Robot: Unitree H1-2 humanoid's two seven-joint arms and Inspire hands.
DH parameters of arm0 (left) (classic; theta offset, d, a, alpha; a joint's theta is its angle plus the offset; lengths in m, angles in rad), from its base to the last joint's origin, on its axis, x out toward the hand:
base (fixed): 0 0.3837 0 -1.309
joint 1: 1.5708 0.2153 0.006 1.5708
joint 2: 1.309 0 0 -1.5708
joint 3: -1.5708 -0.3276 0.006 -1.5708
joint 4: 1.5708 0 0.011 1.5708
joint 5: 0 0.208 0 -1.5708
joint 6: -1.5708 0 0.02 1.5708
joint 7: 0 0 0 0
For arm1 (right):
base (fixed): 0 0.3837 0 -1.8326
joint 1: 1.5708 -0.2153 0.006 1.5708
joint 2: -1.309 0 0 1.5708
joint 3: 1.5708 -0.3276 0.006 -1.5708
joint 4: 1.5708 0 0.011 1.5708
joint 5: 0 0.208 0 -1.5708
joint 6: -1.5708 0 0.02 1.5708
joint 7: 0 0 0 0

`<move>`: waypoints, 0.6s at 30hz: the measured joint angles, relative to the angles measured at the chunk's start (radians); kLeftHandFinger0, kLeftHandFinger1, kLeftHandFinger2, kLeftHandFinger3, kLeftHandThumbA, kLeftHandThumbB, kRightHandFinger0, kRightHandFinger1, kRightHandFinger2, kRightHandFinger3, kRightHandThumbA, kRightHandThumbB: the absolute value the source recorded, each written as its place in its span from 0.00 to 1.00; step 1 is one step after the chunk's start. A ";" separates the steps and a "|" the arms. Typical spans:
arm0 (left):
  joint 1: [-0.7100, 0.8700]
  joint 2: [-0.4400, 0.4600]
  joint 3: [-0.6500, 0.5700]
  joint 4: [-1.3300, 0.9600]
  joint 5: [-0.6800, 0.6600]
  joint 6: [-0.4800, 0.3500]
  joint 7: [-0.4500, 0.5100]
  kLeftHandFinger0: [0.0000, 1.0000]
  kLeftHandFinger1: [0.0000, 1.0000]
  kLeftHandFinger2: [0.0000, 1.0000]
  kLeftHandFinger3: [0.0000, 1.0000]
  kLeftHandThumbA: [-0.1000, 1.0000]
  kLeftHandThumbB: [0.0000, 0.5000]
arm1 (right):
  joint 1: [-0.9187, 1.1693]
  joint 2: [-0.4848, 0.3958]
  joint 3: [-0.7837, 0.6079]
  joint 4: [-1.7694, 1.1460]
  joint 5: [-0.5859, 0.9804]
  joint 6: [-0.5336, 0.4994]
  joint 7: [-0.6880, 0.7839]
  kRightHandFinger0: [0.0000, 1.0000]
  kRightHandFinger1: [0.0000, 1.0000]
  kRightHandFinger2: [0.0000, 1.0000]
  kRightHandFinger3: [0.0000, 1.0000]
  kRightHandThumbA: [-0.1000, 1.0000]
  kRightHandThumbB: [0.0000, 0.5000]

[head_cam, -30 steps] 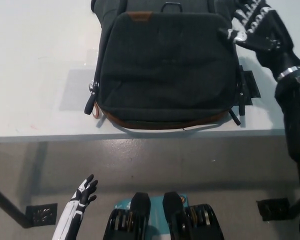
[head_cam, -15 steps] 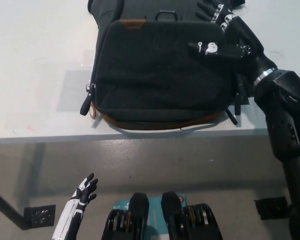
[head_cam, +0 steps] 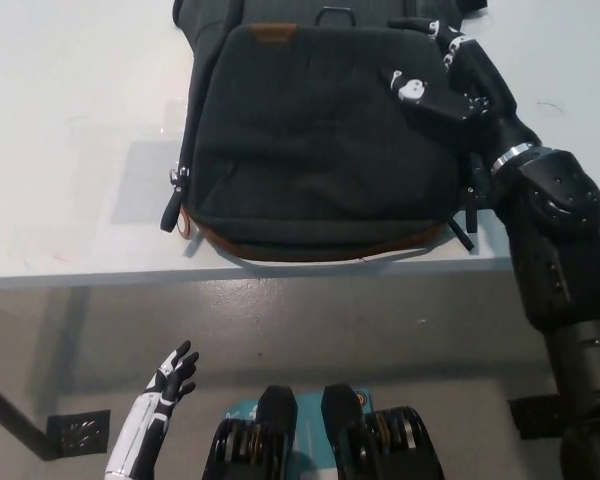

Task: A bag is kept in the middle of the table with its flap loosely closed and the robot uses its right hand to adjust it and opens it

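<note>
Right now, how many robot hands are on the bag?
1. The right hand lies on the bag at its upper right corner. The left hand hangs below the table edge, fingers apart, touching nothing.

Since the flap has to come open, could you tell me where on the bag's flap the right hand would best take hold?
Probably at the flap's far upper-right corner, where the right hand already rests. The flap lies flat over the bag, its brown-trimmed curved edge toward the robot, so coming from the robot's right and curling fingers under the side edge looks easiest. The left hand hangs below the table.
</note>
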 measured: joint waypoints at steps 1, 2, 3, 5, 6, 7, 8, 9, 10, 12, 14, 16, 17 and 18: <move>-0.002 0.001 0.000 0.000 0.000 0.000 0.000 1.00 1.00 1.00 1.00 1.00 0.00 | 0.000 0.002 0.000 -0.005 -0.012 0.001 -0.014 0.00 0.48 0.81 0.78 0.00 0.15; -0.004 0.002 0.000 0.000 0.000 0.000 0.000 1.00 1.00 1.00 1.00 1.00 0.00 | 0.000 0.004 0.000 -0.006 -0.017 0.001 -0.020 0.00 0.48 0.80 0.77 0.00 0.16; -0.007 0.003 0.000 0.000 0.000 0.000 -0.001 1.00 1.00 1.00 1.00 1.00 0.00 | 0.000 0.005 -0.001 -0.006 -0.024 0.000 -0.029 0.00 0.48 0.80 0.77 0.00 0.16; -0.013 0.007 0.000 0.000 0.001 0.000 -0.001 1.00 1.00 1.00 1.00 1.00 0.02 | 0.000 0.007 -0.002 -0.006 -0.032 0.000 -0.042 0.00 0.48 0.80 0.77 0.00 0.17; -0.014 0.009 0.000 0.000 0.002 0.000 -0.001 1.00 1.00 1.00 1.00 1.00 0.04 | 0.000 0.007 -0.002 -0.006 -0.036 0.000 -0.046 0.00 0.48 0.80 0.77 0.00 0.18; -0.015 0.010 0.000 0.000 0.002 0.000 -0.002 1.00 1.00 1.00 1.00 1.00 0.04 | 0.000 0.007 -0.002 -0.006 -0.039 0.000 -0.049 0.00 0.48 0.80 0.77 0.00 0.18; -0.016 0.012 0.000 0.000 0.002 0.000 -0.002 1.00 1.00 1.00 1.00 1.00 0.04 | 0.000 0.008 -0.002 -0.006 -0.044 0.000 -0.053 0.00 0.48 0.80 0.77 0.00 0.18; -0.017 0.013 0.000 0.000 0.002 0.000 -0.002 1.00 1.00 1.00 1.00 1.00 0.02 | 0.001 0.009 -0.003 -0.008 -0.047 0.000 -0.056 0.01 0.49 0.80 0.76 0.00 0.18; -0.018 0.013 0.000 0.000 0.002 0.000 -0.002 1.00 1.00 1.00 1.00 1.00 0.03 | 0.002 0.009 -0.003 -0.011 -0.049 0.000 -0.058 0.01 0.49 0.80 0.75 0.00 0.17; -0.019 0.013 -0.001 0.000 0.003 0.000 -0.002 1.00 1.00 1.00 1.00 1.00 0.01 | 0.014 0.011 -0.004 -0.038 -0.052 0.000 -0.062 0.00 0.47 0.76 0.73 0.00 0.19; -0.023 0.014 -0.001 0.000 0.004 0.000 -0.003 1.00 1.00 1.00 1.00 1.00 0.02 | 0.040 0.013 -0.004 -0.086 -0.058 0.001 -0.067 0.00 0.44 0.73 0.70 0.00 0.16; -0.026 0.015 -0.001 0.000 0.004 0.000 -0.003 1.00 1.00 1.00 1.00 1.00 0.03 | 0.076 0.018 -0.001 -0.152 -0.063 0.005 -0.071 0.00 0.34 0.65 0.68 0.00 0.17; -0.028 0.015 0.000 0.000 0.004 0.001 -0.003 1.00 1.00 1.00 1.00 1.00 0.04 | 0.101 0.020 0.001 -0.192 -0.067 0.007 -0.071 0.00 0.27 0.56 0.65 0.00 0.18; -0.028 0.015 0.000 0.000 0.004 0.001 -0.003 1.00 1.00 1.00 1.00 1.00 0.06 | 0.127 0.023 0.007 -0.241 -0.072 0.008 -0.072 0.00 0.25 0.53 0.66 0.00 0.19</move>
